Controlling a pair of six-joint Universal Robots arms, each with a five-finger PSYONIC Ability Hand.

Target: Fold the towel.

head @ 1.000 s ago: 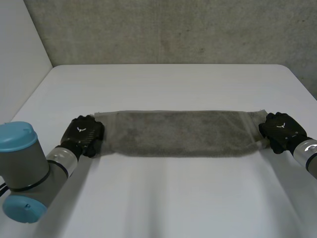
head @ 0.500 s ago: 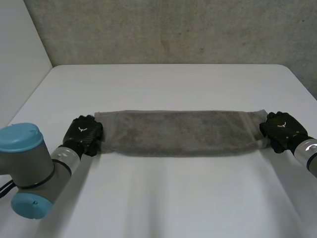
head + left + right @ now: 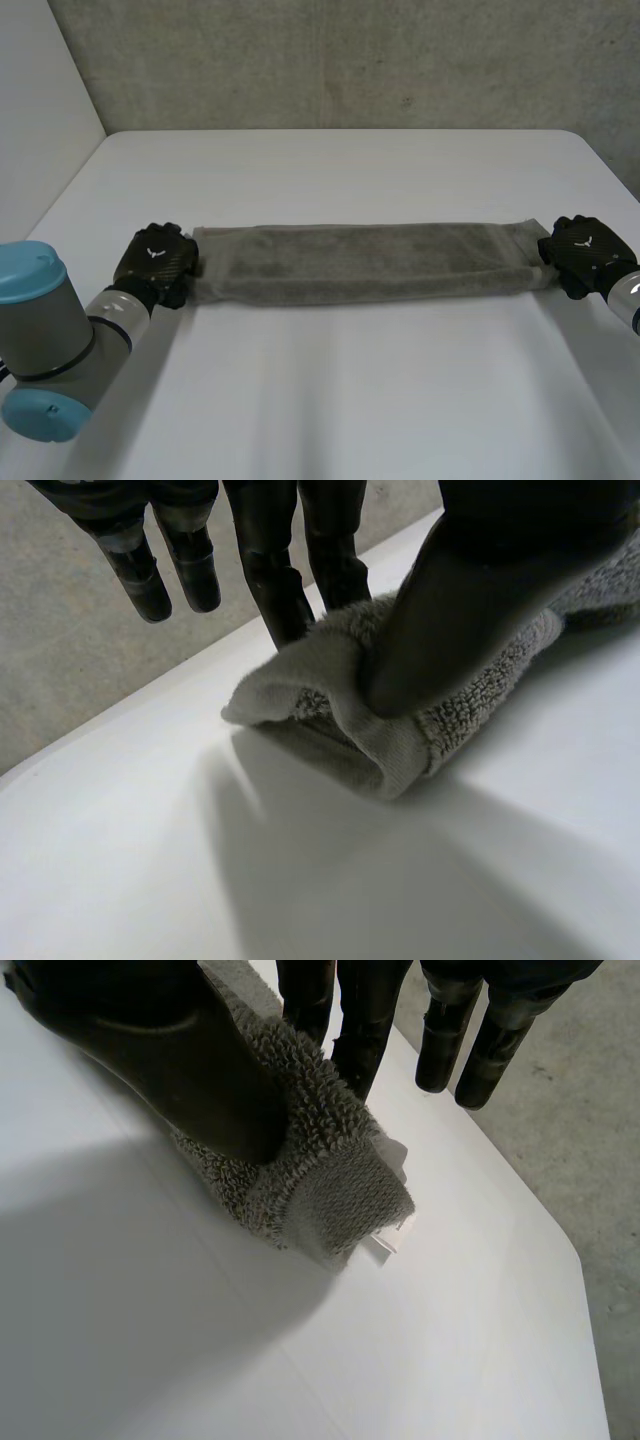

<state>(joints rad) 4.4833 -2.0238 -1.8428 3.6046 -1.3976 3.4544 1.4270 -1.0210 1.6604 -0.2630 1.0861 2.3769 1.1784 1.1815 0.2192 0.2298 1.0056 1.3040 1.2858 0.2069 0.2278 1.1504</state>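
My left hand point(image 3: 155, 262) is pinching the towel point(image 3: 365, 262) at its left end, my right hand point(image 3: 585, 250) at its right, thumbs clamping down, likely stretching it flat for folding.

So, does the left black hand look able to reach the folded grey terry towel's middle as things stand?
Likely yes, once it lets go: the left hand pinches the towel's end, and nothing lies between.

Overhead head view; close wrist views at towel point(image 3: 365, 262) ends
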